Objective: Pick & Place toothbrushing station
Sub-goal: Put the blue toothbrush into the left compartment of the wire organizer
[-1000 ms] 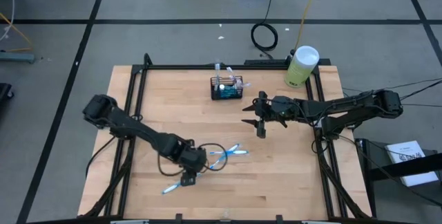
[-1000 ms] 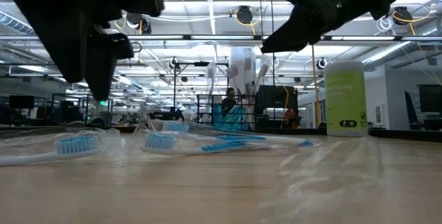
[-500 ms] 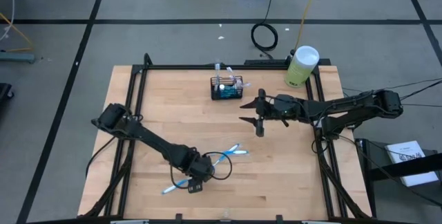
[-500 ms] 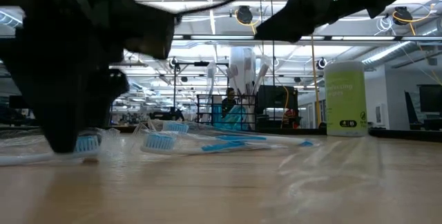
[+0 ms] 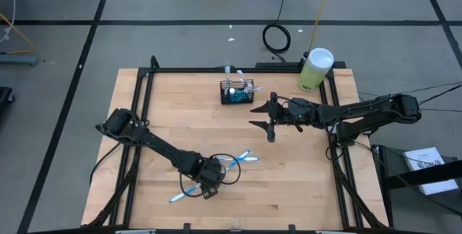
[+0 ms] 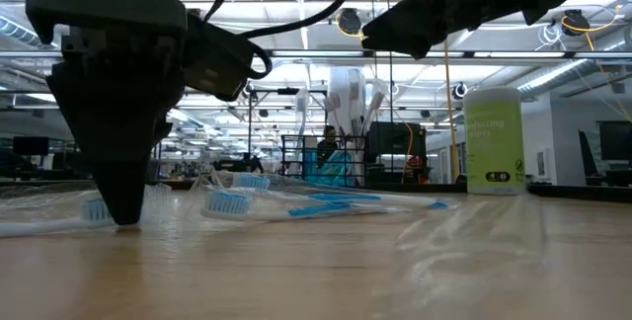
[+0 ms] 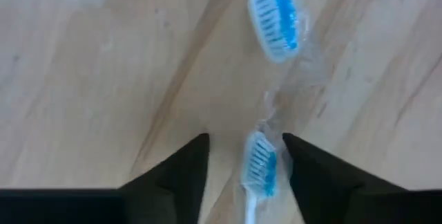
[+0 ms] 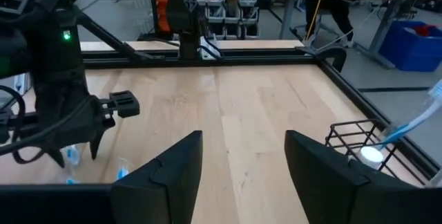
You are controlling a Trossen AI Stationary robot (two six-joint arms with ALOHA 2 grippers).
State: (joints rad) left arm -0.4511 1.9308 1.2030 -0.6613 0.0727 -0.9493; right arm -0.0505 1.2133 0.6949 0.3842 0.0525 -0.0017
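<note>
The left end effector (image 7: 242,158) is down at the counter (image 5: 303,183) near its front edge, its fingers spread either side of a wrapped blue toothbrush (image 7: 259,165), not yet pinching it. The right end effector (image 5: 263,116) hovers spread and empty over the middle. Just beyond it, near the back edge, stands the toothbrushing station (image 5: 237,92), a small black wire basket with open grid sides and brushes upright inside.

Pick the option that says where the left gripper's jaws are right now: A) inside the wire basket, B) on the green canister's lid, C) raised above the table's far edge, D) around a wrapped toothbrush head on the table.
D: in the left wrist view the left gripper has its jaws either side of a toothbrush head on the wooden table.
</note>
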